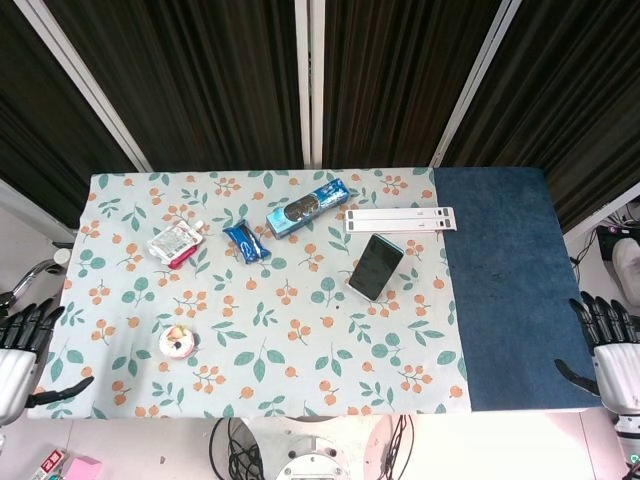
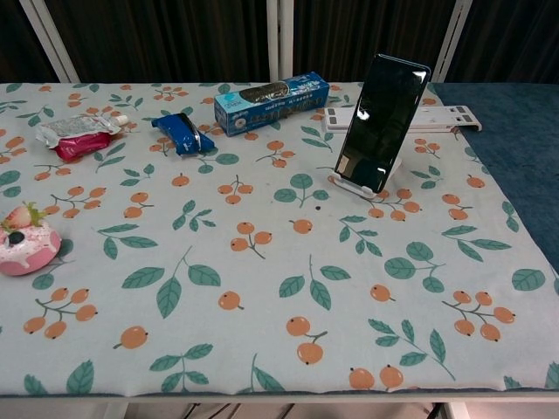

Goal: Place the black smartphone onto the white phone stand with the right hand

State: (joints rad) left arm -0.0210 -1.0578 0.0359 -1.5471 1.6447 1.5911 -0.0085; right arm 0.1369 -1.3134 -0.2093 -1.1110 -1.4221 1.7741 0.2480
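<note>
Leaning back on the white phone stand (image 2: pixel 374 182), the black smartphone (image 2: pixel 383 120) stood tilted, screen dark, near the counter's (image 2: pixel 262 262) far right side on the floral cloth (image 2: pixel 201 236). The right robot hand (image 1: pixel 612 345) hung released off the counter's right edge, fingers spread and holding nothing; the left robot hand (image 1: pixel 18 350) sat likewise unclenched and empty at the left edge. A white strip (image 2: pixel 441 116) lay just behind the stand, a blue box (image 2: pixel 271 102) to its left.
</note>
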